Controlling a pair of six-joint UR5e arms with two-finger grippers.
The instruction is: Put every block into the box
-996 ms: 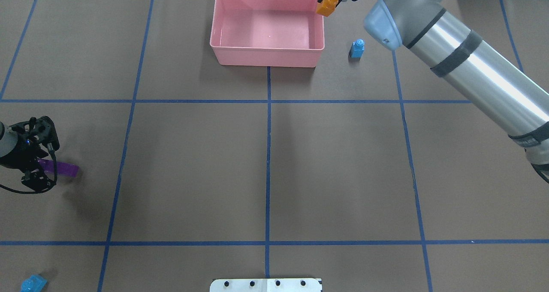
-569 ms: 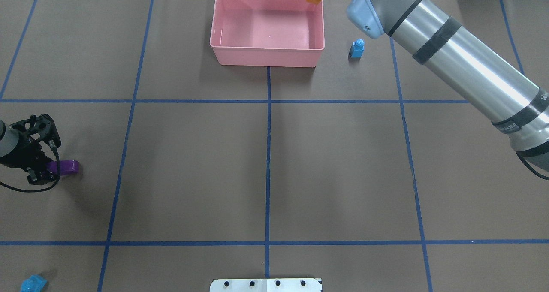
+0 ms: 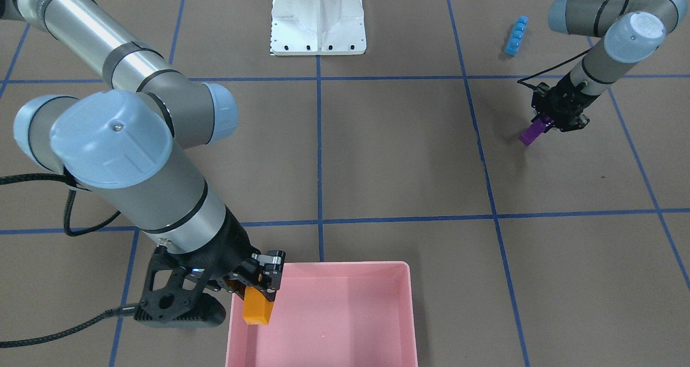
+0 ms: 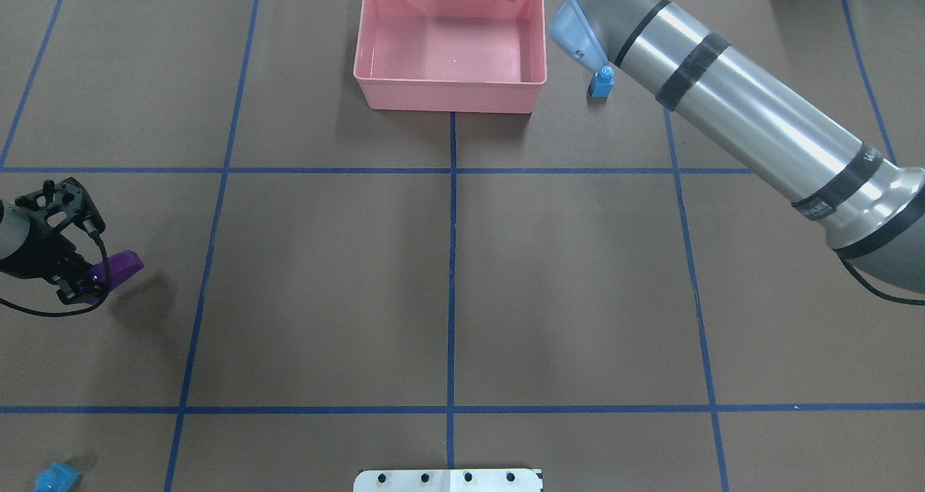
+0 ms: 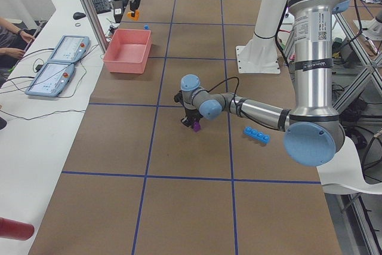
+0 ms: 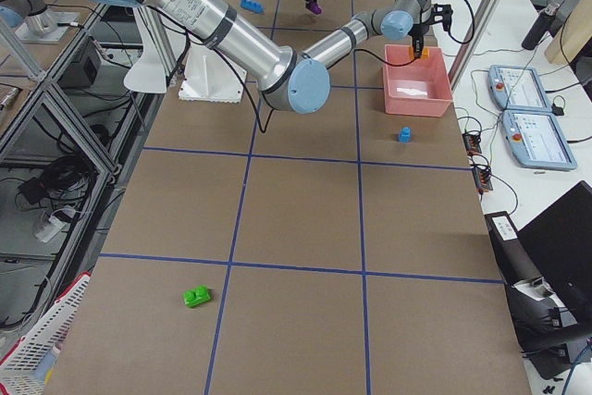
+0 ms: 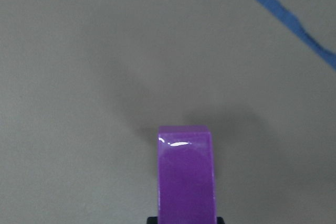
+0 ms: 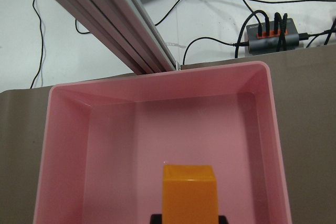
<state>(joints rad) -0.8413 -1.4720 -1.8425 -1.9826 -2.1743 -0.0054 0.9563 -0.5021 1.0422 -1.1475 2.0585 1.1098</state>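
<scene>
The pink box (image 4: 448, 96) stands at the table's far middle and holds nothing. My right gripper (image 3: 257, 290) is shut on the orange block (image 3: 256, 309) and holds it above the box's inside, near one corner; the right wrist view shows the block (image 8: 189, 192) over the box floor (image 8: 157, 140). My left gripper (image 4: 88, 281) is shut on the long purple block (image 4: 120, 266), lifted off the table at the left. A small blue block (image 4: 601, 82) stands right of the box. The long blue block (image 4: 56, 476) lies near left. The green block (image 6: 197, 297) lies far off on my right side.
The white metal base (image 4: 448, 480) sits at the near middle edge. Blue tape lines (image 4: 452, 261) grid the brown table cover. My right arm (image 4: 730, 109) stretches across the far right of the table, just above the small blue block.
My right gripper has carried the orange block leftward, from beside the box's right wall to over its inside. My left gripper has lifted the purple block off the table.
</scene>
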